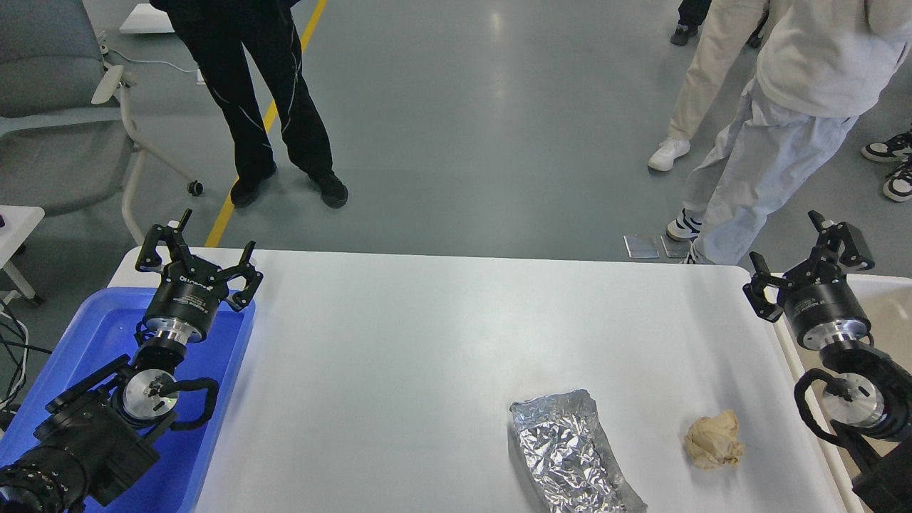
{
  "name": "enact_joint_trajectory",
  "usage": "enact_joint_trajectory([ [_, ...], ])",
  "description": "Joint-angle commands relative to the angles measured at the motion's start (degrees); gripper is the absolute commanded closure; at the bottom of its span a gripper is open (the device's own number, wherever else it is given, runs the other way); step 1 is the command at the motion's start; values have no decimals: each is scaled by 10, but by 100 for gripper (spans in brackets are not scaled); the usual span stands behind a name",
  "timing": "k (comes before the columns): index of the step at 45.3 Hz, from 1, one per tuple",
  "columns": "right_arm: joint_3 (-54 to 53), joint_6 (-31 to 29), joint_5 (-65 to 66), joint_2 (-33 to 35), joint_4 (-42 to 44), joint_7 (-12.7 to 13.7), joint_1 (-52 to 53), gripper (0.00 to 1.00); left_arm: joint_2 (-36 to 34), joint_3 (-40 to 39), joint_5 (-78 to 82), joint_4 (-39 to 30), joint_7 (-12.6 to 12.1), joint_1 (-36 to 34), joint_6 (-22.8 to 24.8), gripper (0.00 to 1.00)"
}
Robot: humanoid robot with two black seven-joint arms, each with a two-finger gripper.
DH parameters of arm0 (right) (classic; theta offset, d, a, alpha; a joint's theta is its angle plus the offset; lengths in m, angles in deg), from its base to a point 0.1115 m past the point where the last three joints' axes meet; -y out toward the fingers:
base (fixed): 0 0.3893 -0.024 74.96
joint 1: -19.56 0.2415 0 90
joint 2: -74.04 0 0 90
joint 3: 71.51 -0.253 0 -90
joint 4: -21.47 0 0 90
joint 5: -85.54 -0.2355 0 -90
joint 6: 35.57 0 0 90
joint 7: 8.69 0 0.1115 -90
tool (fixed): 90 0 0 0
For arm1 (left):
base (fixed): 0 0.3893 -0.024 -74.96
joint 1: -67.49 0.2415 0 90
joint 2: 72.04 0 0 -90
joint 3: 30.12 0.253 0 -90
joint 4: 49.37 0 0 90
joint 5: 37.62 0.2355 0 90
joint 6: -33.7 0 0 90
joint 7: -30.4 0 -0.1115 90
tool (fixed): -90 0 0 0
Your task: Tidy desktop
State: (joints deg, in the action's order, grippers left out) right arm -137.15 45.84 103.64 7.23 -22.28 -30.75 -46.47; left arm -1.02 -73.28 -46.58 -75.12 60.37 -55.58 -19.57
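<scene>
Head view: task barely begun, by the look of it. Left gripper [198, 258] over blue tray [221, 399], jaws apart, empty; right gripper [809, 260] likewise, beside beige bin [883, 313]. White matte surface [399, 356] below both; crinkled foil bag [570, 456] and crumpled paper ball [714, 439] (nearer right jaws) left to clear.

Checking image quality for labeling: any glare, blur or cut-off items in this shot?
Head view: sharp overall; overhead light glares on the grey floor and glints off the foil wrapper, whose near end leaves the frame; the desktop is evenly lit with soft shadows.
</scene>
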Motion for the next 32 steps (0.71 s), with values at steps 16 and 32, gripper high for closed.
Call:
enact_joint_trajectory([
  [16, -1, -1, 0, 17, 10, 0, -1, 1, 0, 0, 0, 0, 0, 0, 0, 0],
  [32, 0, -1, -1, 47, 12, 0, 1, 1, 0, 0, 0, 0, 0, 0, 0, 0],
])
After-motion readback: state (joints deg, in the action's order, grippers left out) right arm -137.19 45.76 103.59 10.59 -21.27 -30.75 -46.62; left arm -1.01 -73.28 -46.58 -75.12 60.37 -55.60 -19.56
